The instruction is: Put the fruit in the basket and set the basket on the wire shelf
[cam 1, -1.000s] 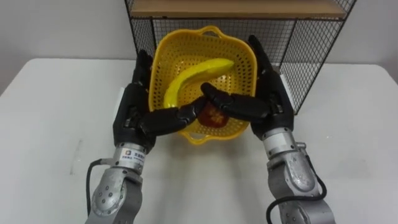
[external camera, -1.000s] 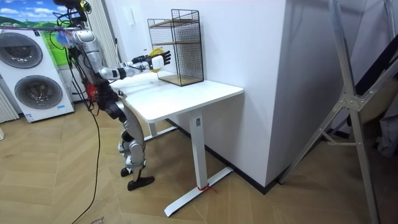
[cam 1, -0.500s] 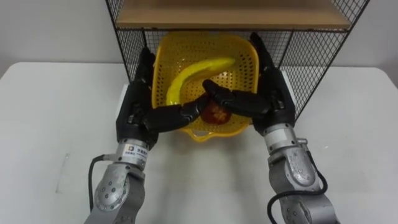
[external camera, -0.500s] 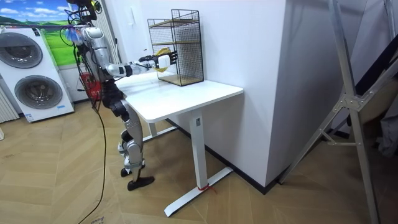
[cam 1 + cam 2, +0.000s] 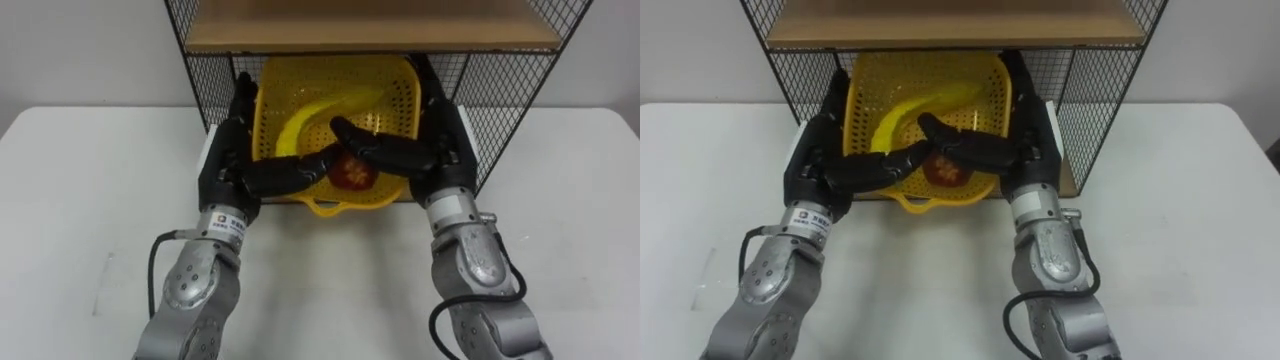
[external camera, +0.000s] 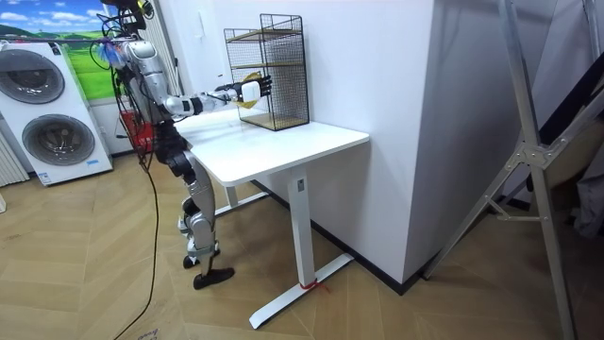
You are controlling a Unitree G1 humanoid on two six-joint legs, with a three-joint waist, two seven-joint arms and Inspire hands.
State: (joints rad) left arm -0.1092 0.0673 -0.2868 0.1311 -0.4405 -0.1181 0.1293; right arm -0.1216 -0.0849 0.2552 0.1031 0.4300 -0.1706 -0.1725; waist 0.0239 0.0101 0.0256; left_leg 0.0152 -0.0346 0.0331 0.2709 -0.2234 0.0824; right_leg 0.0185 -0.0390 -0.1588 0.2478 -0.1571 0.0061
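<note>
- Left robot hand (image 5: 226,172) and right robot hand (image 5: 449,160) clamp the yellow basket (image 5: 392,92) from both sides: fingers flat along the outer walls, thumbs hooked over the rim and reaching inside.
- Basket sits only partly inside the wire shelf's (image 5: 487,92) lower bay, under the wooden board (image 5: 370,28). Its near handle pokes out over the tabletop (image 5: 90,200).
- In the basket: banana (image 5: 308,116) lying across it, red fruit (image 5: 353,173) at the near side, partly under the thumbs.
- Can't tell whether the basket bottom is resting on the shelf floor; probably just above it.
- Room view: robot stands at the tabletop's end on the room view's left, both arms stretched out to the shelf.
</note>
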